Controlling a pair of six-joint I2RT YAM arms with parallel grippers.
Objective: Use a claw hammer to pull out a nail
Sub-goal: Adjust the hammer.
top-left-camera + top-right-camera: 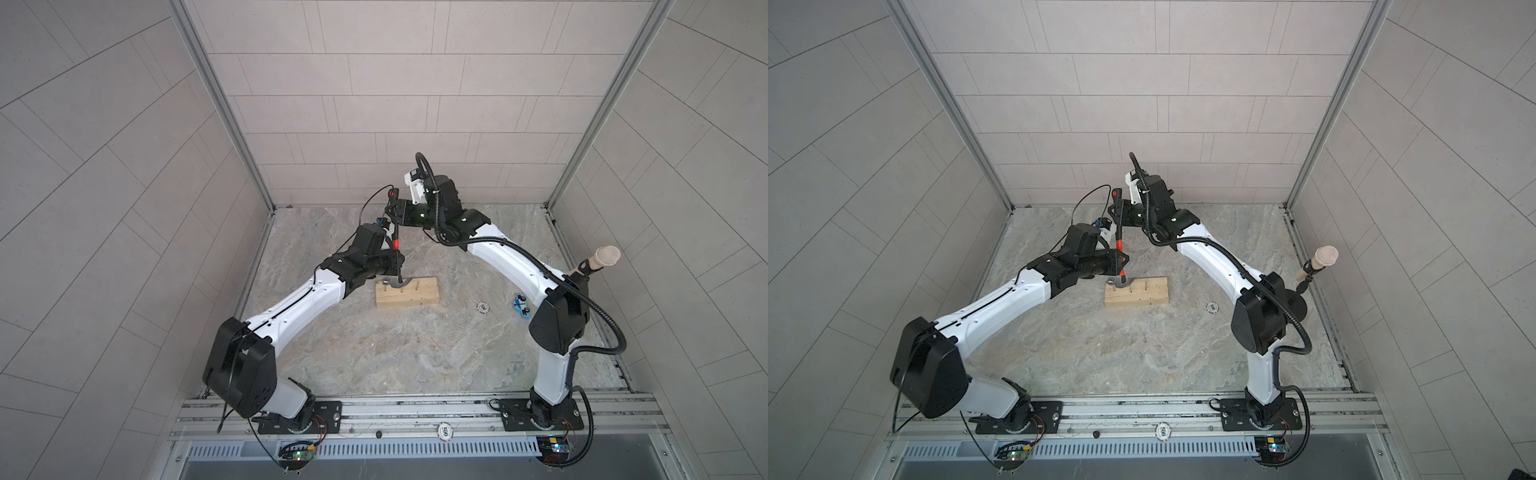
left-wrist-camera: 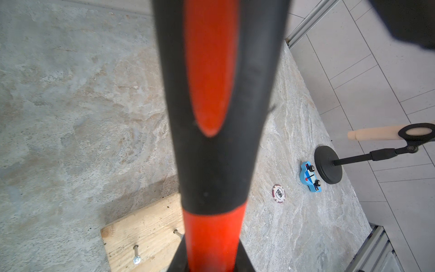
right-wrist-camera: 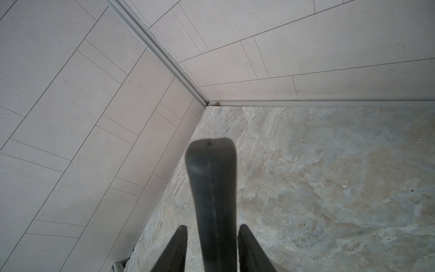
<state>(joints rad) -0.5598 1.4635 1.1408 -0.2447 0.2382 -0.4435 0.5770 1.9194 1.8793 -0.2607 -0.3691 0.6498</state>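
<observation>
Claw hammer (image 2: 211, 164) stands near-upright, steel head (image 1: 1118, 282) down on the end of the wooden block (image 1: 415, 297) nearest the left arm. Left gripper (image 1: 1122, 258) is clamped on the orange shaft low down, just above the head. Right gripper (image 3: 213, 226) straddles the black handle end with its jaws narrow. I see a sliver of floor between one finger and the rubber, so I can't tell if it's really biting.

Risks from here:
- I can't confirm the claw fork is hooked under any of the nails (image 2: 136, 255). It's too small in the top views, and the shaft blocks it in the left wrist view. If I lever now it may just skate off.
- Block is pale, grainy softwood sitting loose on the smooth marbled stone tabletop (image 1: 415, 353), with nothing pinning it. Prying could lift or drag the block instead.
- Orange shaft looks glossy and rounded, so it could twist or slide in the left jaws.
- Handle end is matte and tapered with a mould seam, so the right jaws could ride off it.
- Nails are thin bright steel with small flat heads, so a side load would bend them.
</observation>
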